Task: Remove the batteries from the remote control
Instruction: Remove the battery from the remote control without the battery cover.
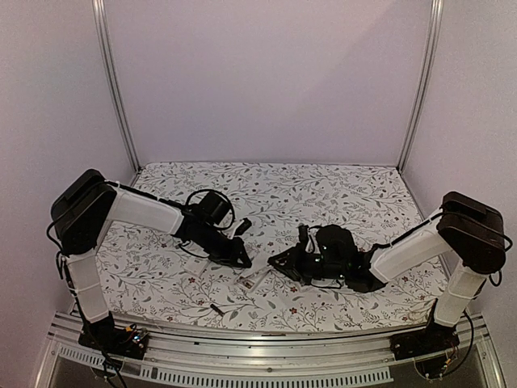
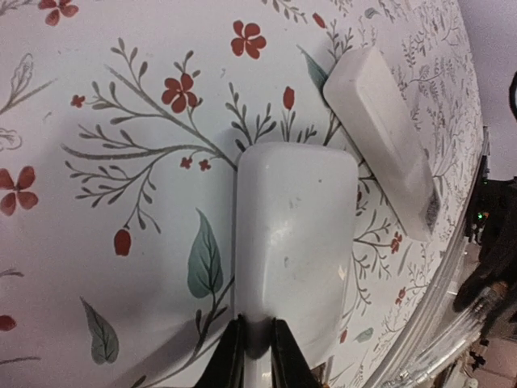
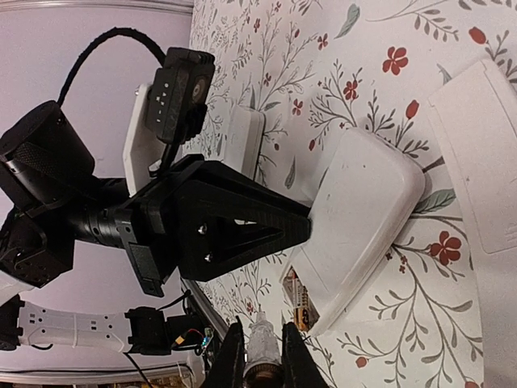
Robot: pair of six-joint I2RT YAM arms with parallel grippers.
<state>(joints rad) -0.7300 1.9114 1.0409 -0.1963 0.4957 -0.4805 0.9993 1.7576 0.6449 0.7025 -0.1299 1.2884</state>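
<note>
Left claw (image 2: pixel 256 331) clenched on long side of white remote (image 2: pixel 295 242), long axis running past fingers. Right claw (image 3: pixel 259 331) pinching slim pale rod (image 3: pixel 260 349). Orange battery (image 3: pixel 300 301) seated lengthwise along remote's underside edge.

— What do the arms look like?
— The left arm (image 1: pixel 145 212) and right arm (image 1: pixel 408 252) both have white links between bulky black joints.
— The left gripper (image 3: pixel 303 228)?
— Black. Its fingers (image 3: pixel 234 226) are wedge-shaped with small screw heads. There's a black camera block (image 3: pixel 182 89) on a white plate, and a thick black cable (image 3: pixel 97 44).
— And the bases (image 1: pixel 121 339)?
— Black, with thin wires.
</note>
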